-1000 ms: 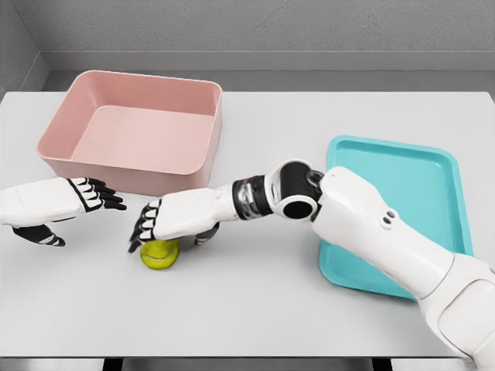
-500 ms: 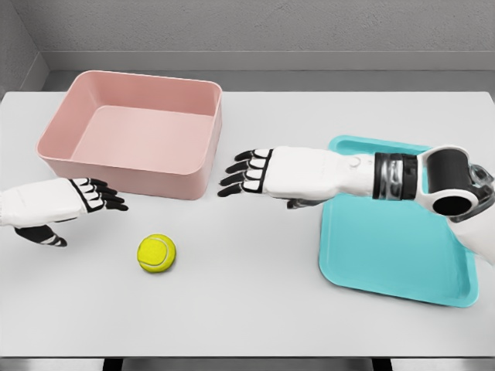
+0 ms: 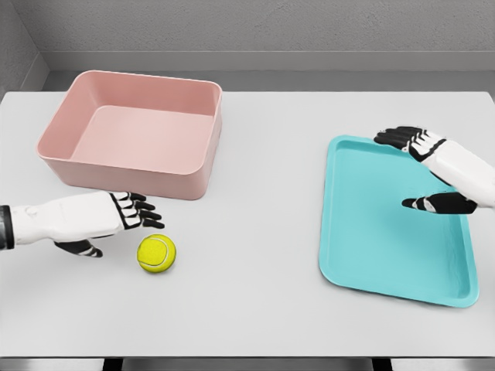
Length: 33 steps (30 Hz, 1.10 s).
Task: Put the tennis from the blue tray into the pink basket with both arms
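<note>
The fuzzy yellow-green tennis ball [image 3: 156, 253] lies on the white table [image 3: 255, 309] towards the near edge, out of the tray and apart from both hands. Just to its left, the left hand [image 3: 116, 216] hovers with its black-tipped fingers [image 3: 143, 212] extended and loosely spread, holding nothing. The ball is probably light, springy and felt-covered, so it should grip well but roll at any nudge; wrapping fingers around its widest part from the side seems safest. Farther right, the shallow turquoise plastic tray [image 3: 387, 270] sits bare, with the right hand [image 3: 433, 166] open above it, fingers spread. Farthest back on the left stands the deep pink rectangular basket [image 3: 135, 166].
</note>
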Available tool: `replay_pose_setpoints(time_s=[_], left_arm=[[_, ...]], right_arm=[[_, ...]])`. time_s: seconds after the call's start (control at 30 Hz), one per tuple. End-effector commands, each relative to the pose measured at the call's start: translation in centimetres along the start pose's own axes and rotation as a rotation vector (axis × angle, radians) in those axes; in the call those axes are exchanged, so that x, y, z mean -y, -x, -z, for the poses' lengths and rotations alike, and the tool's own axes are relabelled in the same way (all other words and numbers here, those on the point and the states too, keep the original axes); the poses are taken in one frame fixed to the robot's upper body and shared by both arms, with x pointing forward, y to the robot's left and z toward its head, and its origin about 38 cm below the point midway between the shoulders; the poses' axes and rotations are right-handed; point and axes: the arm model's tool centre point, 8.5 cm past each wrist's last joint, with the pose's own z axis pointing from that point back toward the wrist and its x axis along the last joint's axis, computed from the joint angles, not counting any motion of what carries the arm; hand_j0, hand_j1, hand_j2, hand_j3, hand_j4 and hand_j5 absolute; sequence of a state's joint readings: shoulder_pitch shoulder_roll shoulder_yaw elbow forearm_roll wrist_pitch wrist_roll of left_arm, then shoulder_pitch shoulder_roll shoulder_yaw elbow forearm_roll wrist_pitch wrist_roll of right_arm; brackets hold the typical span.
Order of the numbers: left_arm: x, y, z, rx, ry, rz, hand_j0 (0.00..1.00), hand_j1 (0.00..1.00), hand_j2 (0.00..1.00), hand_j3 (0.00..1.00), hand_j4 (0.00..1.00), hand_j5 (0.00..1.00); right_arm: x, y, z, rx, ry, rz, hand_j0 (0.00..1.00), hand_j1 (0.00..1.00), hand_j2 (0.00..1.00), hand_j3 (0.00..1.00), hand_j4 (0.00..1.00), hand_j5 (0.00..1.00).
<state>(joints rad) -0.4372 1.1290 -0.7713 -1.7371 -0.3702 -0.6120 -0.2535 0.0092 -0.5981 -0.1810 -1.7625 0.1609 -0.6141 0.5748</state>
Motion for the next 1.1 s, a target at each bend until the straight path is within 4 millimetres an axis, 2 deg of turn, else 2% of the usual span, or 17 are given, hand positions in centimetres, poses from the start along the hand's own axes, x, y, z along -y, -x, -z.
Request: replay_pose_setpoints(time_s=[0.0,0.17,0.47,1.07], left_arm=[[-0.3,-0.4,0.2,0.013,-0.010,0.002,1.00,1.00,1.00,1.00,1.00,1.00],[-0.4,-0.8,1.1,0.035,-0.028,0.002,1.00,1.00,1.00,1.00,1.00,1.00],[-0.7,-1.8,2.5,0.072,-0.044,0.025,1.00,1.00,1.00,1.00,1.00,1.00],[0.5,-3.0,4.3,0.115,-0.028,0.023,1.00,1.00,1.00,1.00,1.00,1.00]], right_arm=[[0.2,0.1,-0.2,-0.002,0.044,0.025,1.00,1.00,1.00,1.00,1.00,1.00],[-0.9,0.2,-0.5,-0.013,0.045,0.059,1.00,1.00,1.00,1.00,1.00,1.00],[-1.1,0.2,-0.7,-0.016,0.041,0.064,1.00,1.00,1.00,1.00,1.00,1.00],[-1.2,0.2,-0.8,-0.018,0.038,0.065,1.00,1.00,1.00,1.00,1.00,1.00]])
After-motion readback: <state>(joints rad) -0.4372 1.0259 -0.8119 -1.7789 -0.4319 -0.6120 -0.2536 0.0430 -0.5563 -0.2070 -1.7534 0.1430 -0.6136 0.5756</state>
